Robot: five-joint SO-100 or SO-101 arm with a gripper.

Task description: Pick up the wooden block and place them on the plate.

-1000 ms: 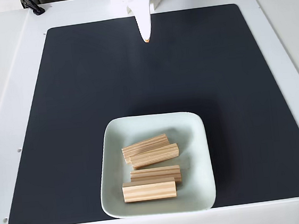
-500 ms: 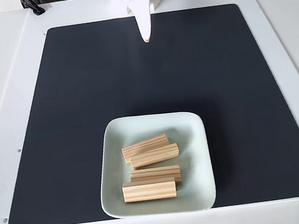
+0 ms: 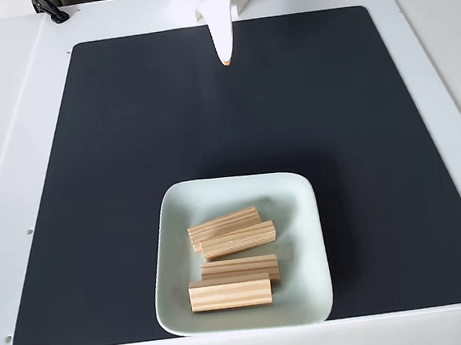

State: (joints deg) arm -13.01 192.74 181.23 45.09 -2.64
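At the far edge of the fixed view, my pincer (image 3: 225, 60) hangs over the top of the black mat (image 3: 129, 150), its white fingers pressed together into one narrow point, clenched on nothing. It is well apart from the plate (image 3: 174, 228), which sits on the near part of the mat, close to the front edge of the white bench (image 3: 11, 121). All four wooden blocks lie inside the plate. Two of them (image 3: 224, 223) (image 3: 237, 239) lie side by side and touching, slightly tilted, in the upper half. The other two (image 3: 240, 264) (image 3: 230, 293) lie level in the lower half, also touching, with the nearest one shifted a little to the left.
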